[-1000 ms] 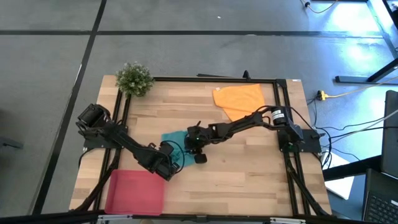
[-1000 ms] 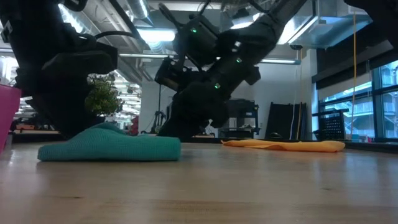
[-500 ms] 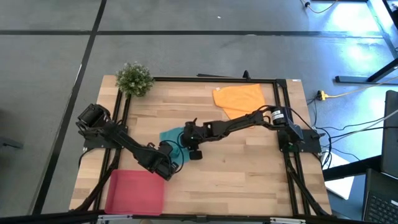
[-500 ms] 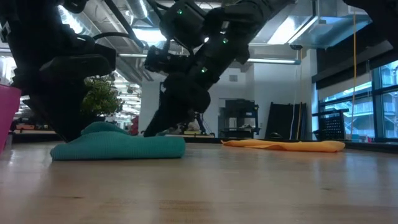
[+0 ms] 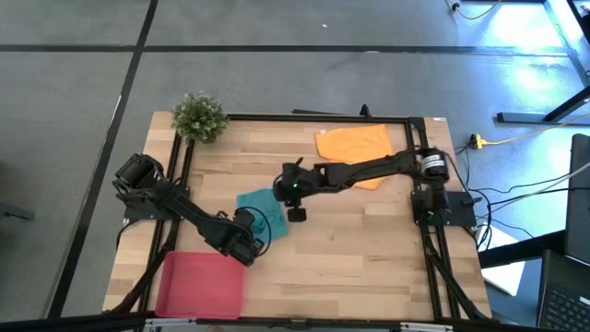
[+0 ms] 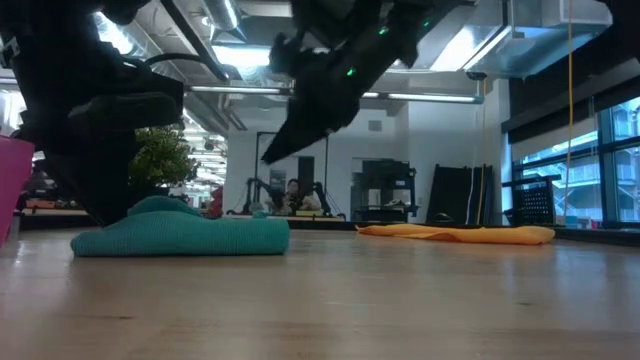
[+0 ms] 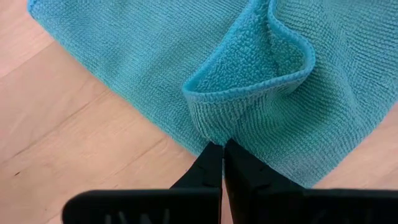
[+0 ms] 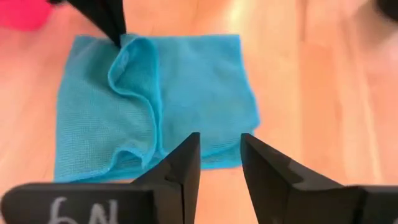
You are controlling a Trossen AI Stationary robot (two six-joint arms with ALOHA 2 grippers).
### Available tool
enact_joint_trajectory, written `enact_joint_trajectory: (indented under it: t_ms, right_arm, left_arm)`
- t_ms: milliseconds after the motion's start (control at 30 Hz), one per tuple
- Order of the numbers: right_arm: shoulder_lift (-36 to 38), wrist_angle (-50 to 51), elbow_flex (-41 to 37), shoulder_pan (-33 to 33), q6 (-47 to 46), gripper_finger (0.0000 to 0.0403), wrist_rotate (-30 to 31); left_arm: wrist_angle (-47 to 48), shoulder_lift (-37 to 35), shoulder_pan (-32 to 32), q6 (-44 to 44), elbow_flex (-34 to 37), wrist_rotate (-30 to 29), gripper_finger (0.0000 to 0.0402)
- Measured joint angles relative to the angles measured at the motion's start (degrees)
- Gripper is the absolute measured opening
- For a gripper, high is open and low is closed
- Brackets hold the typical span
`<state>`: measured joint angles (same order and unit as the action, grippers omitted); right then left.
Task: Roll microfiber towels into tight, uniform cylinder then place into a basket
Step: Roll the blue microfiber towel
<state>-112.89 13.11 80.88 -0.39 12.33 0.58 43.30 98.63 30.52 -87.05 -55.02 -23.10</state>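
Observation:
The teal towel [image 5: 261,212] lies spread on the table with a raised fold running across it [image 8: 134,93]. My left gripper [image 7: 222,147] is down at the towel's edge nearest the red-pink basket [image 5: 201,284] and is shut on that fold. My right gripper [image 8: 219,142] is open and empty. It hangs in the air above the towel's far-right part [image 6: 275,152]. The orange towel [image 5: 355,148] lies flat at the far right of the table. My left gripper pinches the end of the raised fold [image 7: 214,127] at the towel's near edge between its two fingers. The fingers come slanting down from the table's near left. The fold stands up in a loop beyond the fingers, while the rest of the towel lies on the table.
A small green potted plant [image 5: 199,116] stands at the far left corner. The basket sits at the near left edge, just beside my left arm. Bare wood lies between the teal towel and the table's right and near edges.
My right gripper has risen off the teal towel and drawn back a little toward the table's far edge. It now hangs well above the cloth. The towel stays on the table with its fold held in my left gripper.

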Motion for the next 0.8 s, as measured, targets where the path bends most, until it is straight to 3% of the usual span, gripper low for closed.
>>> enact_joint_trajectory:
  t_ms: [467,800]
  right_arm:
    - [20.8,-5.2,-16.6,-0.9,1.8,0.0116,4.3]
    - [28.1,-8.3,-24.2,-0.8,1.7,0.0116,4.3]
  left_arm:
    - [-0.3,0.0,-2.9,1.2,0.0,2.4,0.0004]
    - [-0.2,0.0,-7.1,4.3,0.0,5.7,0.0065]
